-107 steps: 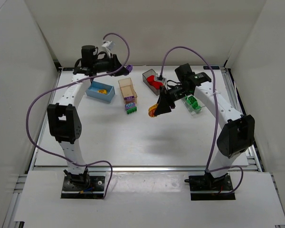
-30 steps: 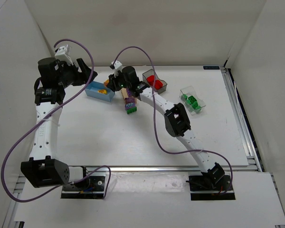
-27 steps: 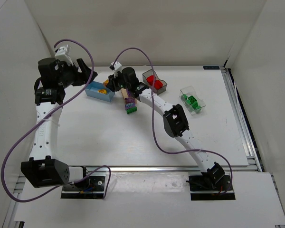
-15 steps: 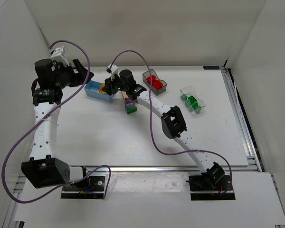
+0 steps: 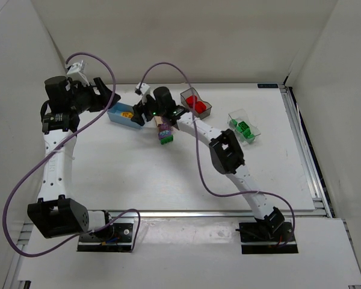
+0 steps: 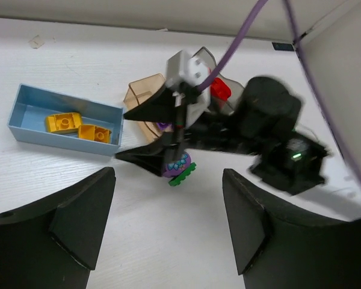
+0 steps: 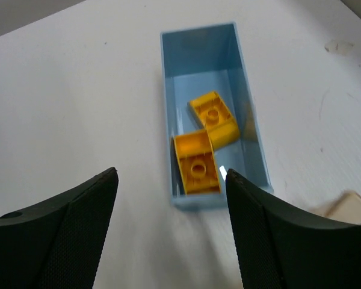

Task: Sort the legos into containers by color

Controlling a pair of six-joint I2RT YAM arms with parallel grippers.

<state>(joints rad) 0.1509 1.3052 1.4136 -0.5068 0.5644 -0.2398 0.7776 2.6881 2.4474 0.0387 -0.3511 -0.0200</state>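
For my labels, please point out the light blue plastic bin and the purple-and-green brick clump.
Light blue plastic bin (image 7: 198, 66): right wrist view, bare floor.
Purple-and-green brick clump (image 6: 182, 164): left wrist view, purple top.

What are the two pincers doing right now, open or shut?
Left pincer: open, holding nothing.
Right pincer: open, empty, over the blue bin with two yellow legos inside.

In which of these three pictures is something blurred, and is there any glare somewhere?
Top external view: sharp and evenly lit, with only soft shadows. Left wrist view: the light blue bin and its yellow bricks are clear, but the right arm across the middle is smeared. Right wrist view: slightly soft, with one small white glint inside the bin beside the bricks.
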